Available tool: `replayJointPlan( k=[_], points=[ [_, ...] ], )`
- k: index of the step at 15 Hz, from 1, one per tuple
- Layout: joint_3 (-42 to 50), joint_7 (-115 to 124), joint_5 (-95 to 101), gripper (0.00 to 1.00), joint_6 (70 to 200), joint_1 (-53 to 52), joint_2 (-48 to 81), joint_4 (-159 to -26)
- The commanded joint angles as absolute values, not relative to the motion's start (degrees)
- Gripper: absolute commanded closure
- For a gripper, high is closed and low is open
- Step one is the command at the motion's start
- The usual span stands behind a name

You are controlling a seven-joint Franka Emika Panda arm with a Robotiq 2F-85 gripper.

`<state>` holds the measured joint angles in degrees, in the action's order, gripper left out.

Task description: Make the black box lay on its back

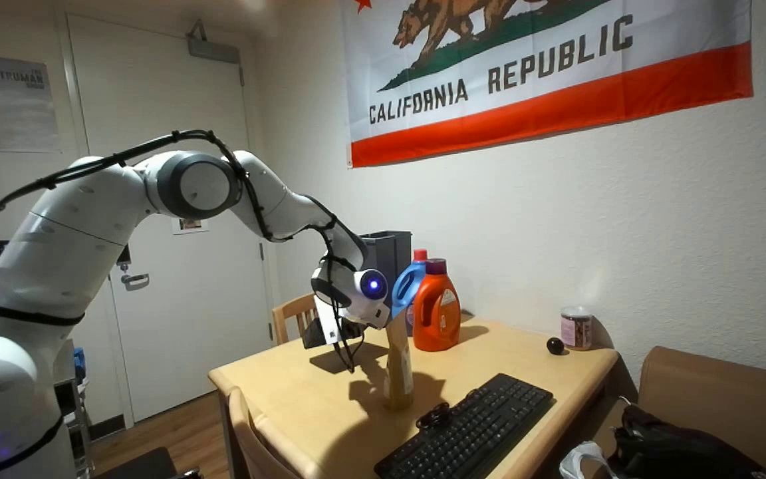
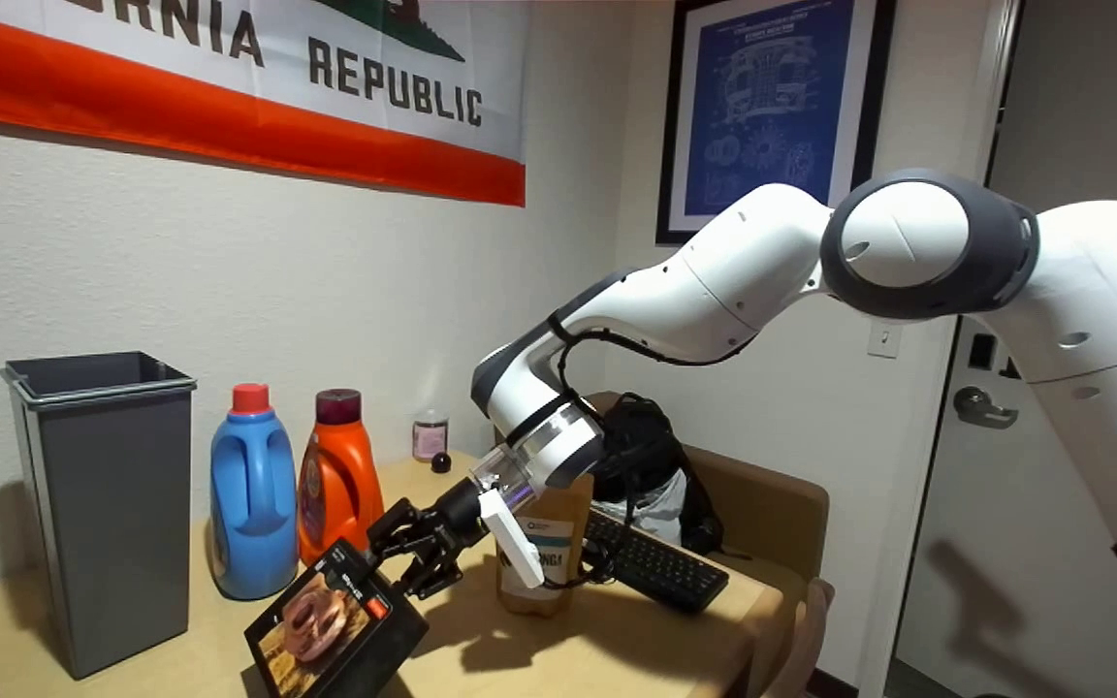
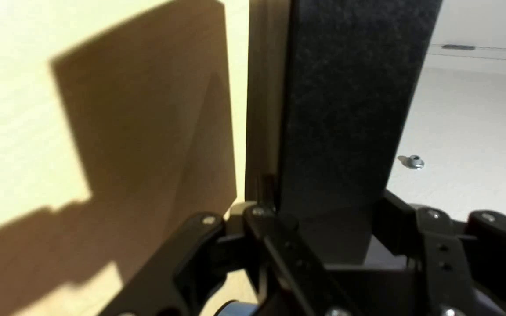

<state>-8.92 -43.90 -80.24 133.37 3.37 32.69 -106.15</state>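
Note:
The black box (image 2: 384, 635) shows in an exterior view, tilted, with a picture of a pink doughnut on its broad face. Its lower end is cut off by the frame there. In an exterior view the box (image 1: 315, 334) is partly behind the gripper (image 1: 348, 329) and appears raised over its shadow on the table. In the wrist view the box (image 3: 345, 101) stands between the fingers, one on each side of its black narrow side. The gripper (image 3: 327, 210) is shut on the box near one end. The gripper (image 2: 396, 564) also shows in an exterior view.
The wooden table (image 1: 270, 392) carries a tan pouch (image 1: 398, 372), a black keyboard (image 1: 473, 426), an orange bottle (image 1: 437, 311), a blue bottle (image 2: 253, 504), a tall dark grey bin (image 2: 117, 523), a jar (image 1: 576, 328) and a black ball (image 1: 555, 345). The pouch stands close to the arm.

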Motion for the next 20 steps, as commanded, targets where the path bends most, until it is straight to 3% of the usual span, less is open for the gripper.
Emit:
replayJointPlan(
  k=[1, 5, 20],
  points=[
    [-7.7, -45.4, -84.6, 0.74, 124.0, 4.4, 35.0, -103.5],
    [-4.9, -42.9, -84.9, 0.74, 120.5, 3.2, 37.1, -102.4],
    [-0.1, -35.3, -77.5, 0.74, 128.6, -1.8, 37.6, -101.2]
  ],
)
